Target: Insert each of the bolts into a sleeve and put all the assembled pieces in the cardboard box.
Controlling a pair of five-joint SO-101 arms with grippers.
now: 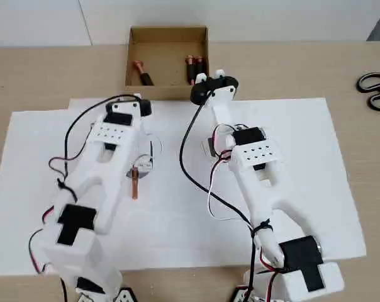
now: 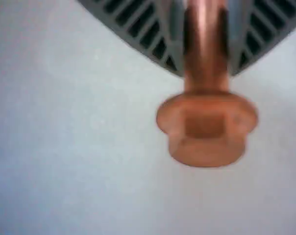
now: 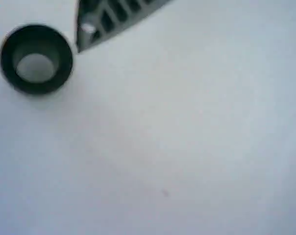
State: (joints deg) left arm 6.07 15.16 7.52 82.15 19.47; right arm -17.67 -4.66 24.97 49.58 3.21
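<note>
Copper-coloured flanged bolt [image 2: 207,122] is sticking out of the left gripper [image 2: 205,29], which is clamping its shank over the white paper sheet [image 1: 177,220] on the worktop. The short black ring sleeve [image 3: 36,39] is standing upright beside the right gripper [image 3: 91,27]; cannot tell that gripper's state. Insertion step, by my judgement: the next move is calling for bolt and bore to be lined up.

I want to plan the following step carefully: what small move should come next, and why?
Probably the right gripper should move onto the black sleeve and grasp it. The left gripper holds a copper bolt, while the sleeve stands free on the white paper, hole up, close beside the right gripper.
</note>
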